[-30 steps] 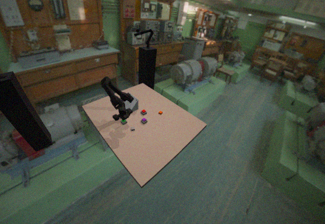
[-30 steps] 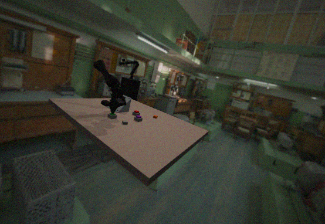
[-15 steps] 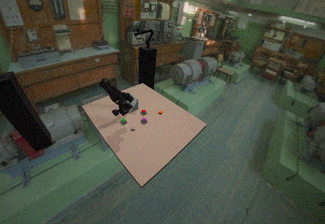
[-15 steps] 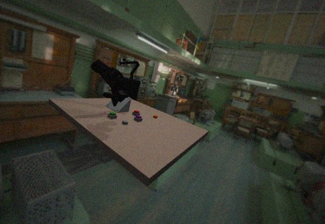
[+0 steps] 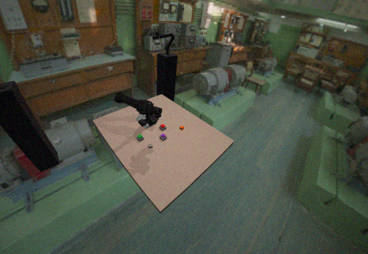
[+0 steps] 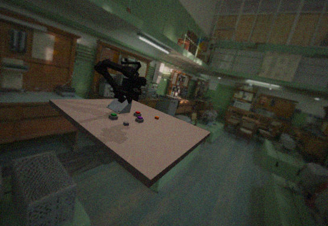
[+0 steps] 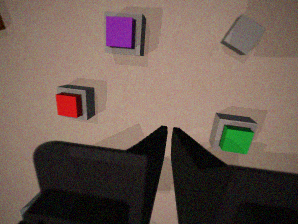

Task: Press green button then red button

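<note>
The green button (image 5: 140, 137) (image 6: 113, 115) (image 7: 237, 139) has a square cap standing raised on a grey base. The red button (image 5: 163, 126) (image 6: 137, 112) (image 7: 68, 105) is also raised on its grey base. My gripper (image 7: 169, 132) is shut and empty. In the wrist view its fingertips show between the two buttons, with green to the right and red farther to the left. The top and exterior views show the gripper raised above the table near the arm's base, touching neither button. Its fingertips are hard to make out there.
A purple button (image 5: 163, 136) (image 6: 140, 118) (image 7: 120, 32) stands near the red one. A small grey block (image 5: 150, 146) (image 6: 126, 123) (image 7: 245, 34) lies near the green button. An orange block (image 5: 181, 127) (image 6: 157, 118) lies beyond the red button.
</note>
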